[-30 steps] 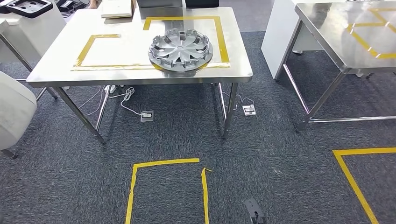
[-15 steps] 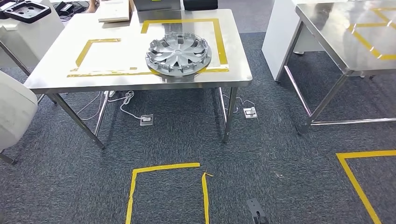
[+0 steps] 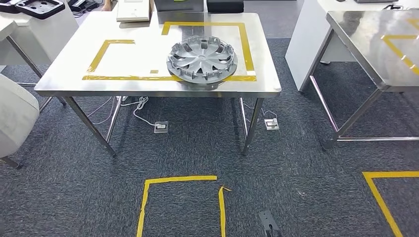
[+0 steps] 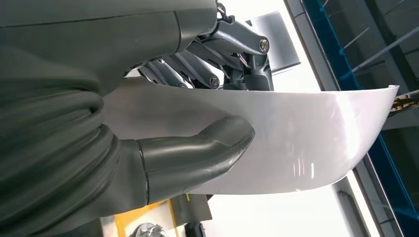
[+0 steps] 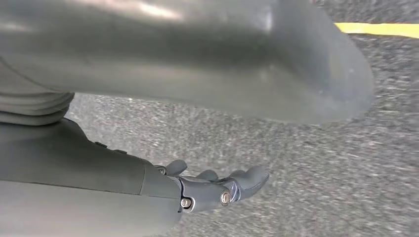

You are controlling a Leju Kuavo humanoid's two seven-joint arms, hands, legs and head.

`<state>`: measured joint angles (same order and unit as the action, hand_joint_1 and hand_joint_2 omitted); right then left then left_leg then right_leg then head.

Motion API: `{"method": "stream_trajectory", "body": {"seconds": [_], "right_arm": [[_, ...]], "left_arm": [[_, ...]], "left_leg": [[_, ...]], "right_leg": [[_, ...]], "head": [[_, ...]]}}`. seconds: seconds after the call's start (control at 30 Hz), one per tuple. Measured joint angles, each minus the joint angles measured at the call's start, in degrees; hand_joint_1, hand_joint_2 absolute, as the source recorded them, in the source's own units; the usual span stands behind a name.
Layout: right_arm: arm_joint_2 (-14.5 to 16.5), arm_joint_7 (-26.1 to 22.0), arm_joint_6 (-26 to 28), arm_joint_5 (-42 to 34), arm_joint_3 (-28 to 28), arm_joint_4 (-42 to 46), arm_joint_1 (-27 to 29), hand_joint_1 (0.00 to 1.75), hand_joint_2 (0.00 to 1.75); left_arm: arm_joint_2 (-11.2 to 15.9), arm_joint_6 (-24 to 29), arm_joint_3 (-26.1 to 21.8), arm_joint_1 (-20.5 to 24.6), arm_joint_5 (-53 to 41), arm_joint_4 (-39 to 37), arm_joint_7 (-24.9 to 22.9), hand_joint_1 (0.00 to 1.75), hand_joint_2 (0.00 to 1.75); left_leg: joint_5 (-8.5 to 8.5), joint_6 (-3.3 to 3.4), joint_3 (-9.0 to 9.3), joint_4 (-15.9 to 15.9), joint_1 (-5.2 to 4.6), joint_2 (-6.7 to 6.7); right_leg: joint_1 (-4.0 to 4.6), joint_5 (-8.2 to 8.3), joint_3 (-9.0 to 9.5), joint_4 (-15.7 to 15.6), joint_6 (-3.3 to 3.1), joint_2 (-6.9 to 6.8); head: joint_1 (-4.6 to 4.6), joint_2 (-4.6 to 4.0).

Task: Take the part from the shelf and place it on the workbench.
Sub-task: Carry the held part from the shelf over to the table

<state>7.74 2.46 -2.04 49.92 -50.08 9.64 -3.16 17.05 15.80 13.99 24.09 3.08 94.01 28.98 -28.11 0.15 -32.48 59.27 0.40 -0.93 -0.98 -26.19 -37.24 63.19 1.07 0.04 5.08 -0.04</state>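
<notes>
Up close, our left hand (image 4: 163, 128) held a big white curved part (image 4: 296, 143). We pressed the thick thumb (image 4: 197, 150) flat on one side of the part, and the dark fingers (image 4: 212, 59) came down on its other side, so the part was pinched between them. We could also see a piece of that white part (image 3: 15, 118) at the left edge of the head view, near the left legs of the steel workbench (image 3: 74, 74).

Our right hand (image 5: 217, 187) hung low over the grey carpet (image 5: 296, 148). It held nothing, and its fingers lay loosely curved and apart. A strip of yellow tape (image 5: 380, 29) lay on the carpet past it.

The workbench stood in front of us with yellow tape boxes (image 3: 113, 59) on its top. A silver wheel cover (image 3: 202, 60) sat on the workbench, lying across the near tape line of the right-hand box. A black tray (image 3: 39, 7) sat on a white stand beyond the workbench's far left corner. A second steel table (image 3: 375, 44) stood well to the right of the workbench. White cords (image 3: 136, 106) and two small floor sockets (image 3: 160, 127) lay under the workbench. A yellow tape square (image 3: 180, 180) marked the carpet on our side of the workbench.
</notes>
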Motion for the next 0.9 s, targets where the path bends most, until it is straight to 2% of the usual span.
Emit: {"method": "stream_trajectory", "body": {"seconds": [0.03,0.07,0.17,0.2,0.23,0.3,0.33,0.37,0.4,0.43,0.47,0.5,0.53,0.57,0.67,0.73,0.83,0.87,0.9], "right_arm": [[0.0,0.0,0.0,0.0,0.0,0.0,0.0,0.0,0.0],[0.0,-0.1,0.0,0.0,0.0,0.0,0.0,0.0,0.0],[0.0,-0.2,0.0,0.0,0.0,0.0,0.0,0.0,0.0],[0.0,-0.2,0.0,0.0,-0.1,0.0,0.0,0.0,0.0],[0.0,-0.2,0.0,0.1,-0.1,0.0,-0.1,0.0,0.0],[0.0,-0.3,0.0,0.1,-0.1,0.0,-0.1,0.0,0.0],[0.0,-0.3,0.0,0.1,-0.1,0.0,-0.1,0.0,0.0],[0.0,-0.3,0.0,0.1,-0.1,0.0,0.0,0.0,0.0],[0.0,-0.3,0.0,0.2,-0.1,0.0,0.0,0.0,0.0],[0.0,-0.3,0.0,0.3,-0.1,0.0,0.0,0.0,0.0],[0.0,-0.3,0.0,0.3,-0.1,0.0,0.1,0.0,0.0],[0.0,-0.3,0.0,0.4,-0.1,0.0,0.0,0.0,0.0],[0.0,-0.2,0.0,0.4,-0.1,0.0,0.0,0.0,0.0],[0.0,-0.2,0.0,0.5,-0.1,0.0,-0.1,0.0,0.0],[0.0,-0.1,0.0,0.5,-0.1,0.0,-0.1,0.0,0.0],[0.0,-0.1,0.0,0.5,-0.1,0.0,-0.2,0.0,0.0],[0.1,-0.1,0.0,0.5,-0.1,0.0,-0.2,0.0,0.0],[0.1,-0.1,0.0,0.5,-0.1,0.0,-0.2,0.0,0.0],[0.1,-0.1,0.0,0.5,-0.1,0.0,-0.1,0.0,0.0]], "left_arm": [[0.0,0.0,0.0,0.0,0.0,0.0,0.0,1.75,1.75],[0.1,0.0,0.0,0.0,0.1,0.0,0.1,1.75,1.75],[0.2,-0.2,0.0,0.0,0.1,0.0,0.1,1.75,1.75],[0.3,-0.2,0.0,0.0,0.1,0.1,0.1,1.75,1.75],[0.4,-0.2,0.0,0.0,0.1,0.1,0.1,1.75,1.75],[0.5,-0.1,0.0,-0.1,0.2,0.0,0.1,1.75,1.75],[0.5,-0.1,0.0,-0.3,0.2,-0.1,0.1,1.75,1.75],[0.5,-0.1,0.0,-0.6,0.2,-0.1,0.1,1.75,1.75],[0.5,0.0,0.0,-0.8,0.2,-0.1,0.1,1.75,1.75],[0.5,0.0,-0.1,-0.9,0.2,-0.1,0.2,1.75,1.75],[0.6,0.1,-0.1,-0.9,0.2,0.0,0.2,1.75,1.75],[0.6,0.2,-0.1,-0.9,0.2,0.0,0.3,1.75,1.75],[0.6,0.2,-0.2,-0.9,0.2,0.1,0.3,1.75,1.75],[0.7,0.2,-0.2,-1.0,0.2,0.3,0.4,1.75,1.75],[0.7,0.3,-0.5,-1.2,0.2,0.6,0.4,1.75,1.75],[0.7,0.4,-0.6,-1.1,0.1,0.8,0.5,1.75,1.75],[0.7,0.4,-0.7,-1.1,0.1,0.9,0.5,1.75,1.75],[0.7,0.4,-0.7,-1.2,0.1,1.0,0.5,1.75,1.75],[0.7,0.4,-0.7,-1.4,0.0,1.0,0.5,1.75,1.75]], "left_leg": [[-0.29,-0.3,0.06,0.1,-0.1,-0.07],[-0.46,-0.62,0.03,0.1,-0.18,-0.15],[-0.94,-1.61,0.09,0.2,-0.12,-0.11],[-1.54,-1.93,-0.42,1.4,-0.07,0.04],[-2.57,-2.22,-1.65,3.9,-0.02,0.21],[-5.12,-2.58,-6.01,11.6,0.07,0.4],[-5.78,-2.65,-8.27,15.0,0.1,0.42],[-5.37,-2.62,-9.73,16.6,0.11,0.43],[-3.79,-2.52,-10.04,15.9,0.11,0.46],[-1.28,-2.33,-9.21,13.1,0.1,0.51],[1.38,-2.06,-7.72,8.9,0.07,0.62],[3.15,-1.77,-6.08,5.1,-0.09,0.75],[3.94,-1.42,-4.86,2.5,-0.26,0.83],[3.9,-1.09,-4.21,1.0,-0.43,0.84],[3.0,-0.01,-3.4,0.2,-0.39,0.54],[2.78,0.55,-2.57,-0.1,-0.19,0.45],[2.65,0.76,-2.26,-0.2,-0.15,0.46],[2.24,0.91,-1.91,-0.2,-0.26,0.4],[1.73,1.04,-1.42,-0.1,-0.37,0.32]], "right_leg": [[0.03,0.53,0.8,-2.1,-0.2,0.07],[0.13,0.21,1.08,-2.8,-0.46,0.14],[0.08,-0.22,1.63,-3.3,-1.51,0.11],[-0.05,-0.37,2.03,-3.5,-1.91,0.08],[-0.17,-0.58,2.5,-3.6,-2.26,0.05],[-0.17,-1.26,3.32,-3.6,-2.65,0.02],[-0.15,-1.64,3.76,-3.6,-2.68,0.02],[-0.15,-2.05,4.27,-3.6,-2.66,0.03],[-0.14,-2.49,4.86,-3.6,-2.61,0.04],[-0.14,-2.95,5.54,-3.6,-2.52,0.06],[-0.15,-3.46,6.13,-3.7,-2.36,0.06],[-0.04,-3.96,6.57,-3.6,-2.06,0.07],[0.01,-4.34,6.79,-3.7,-1.73,0.08],[0.06,-4.56,6.96,-3.8,-1.34,0.05],[0.13,-4.69,7.62,-3.5,-0.41,-0.04],[0.13,-5.13,7.27,-2.0,-0.15,-0.04],[0.13,-5.37,6.61,-0.6,-0.09,-0.03],[0.14,-6.1,3.93,2.5,-0.05,-0.03],[0.16,-6.11,1.45,4.8,-0.04,-0.02]], "head": [[-0.07,0.0],[-0.16,0.0],[-0.27,0.0],[-0.4,0.0],[-0.54,0.0],[-0.74,0.0],[-0.74,0.0],[-0.73,0.0],[-0.74,0.0],[-0.74,0.0],[-0.74,0.0],[-0.84,0.0],[-0.93,0.0],[-0.99,0.0],[-0.71,0.0],[-0.6,0.0],[-0.57,0.0],[-0.56,0.0],[-0.54,0.0]]}}
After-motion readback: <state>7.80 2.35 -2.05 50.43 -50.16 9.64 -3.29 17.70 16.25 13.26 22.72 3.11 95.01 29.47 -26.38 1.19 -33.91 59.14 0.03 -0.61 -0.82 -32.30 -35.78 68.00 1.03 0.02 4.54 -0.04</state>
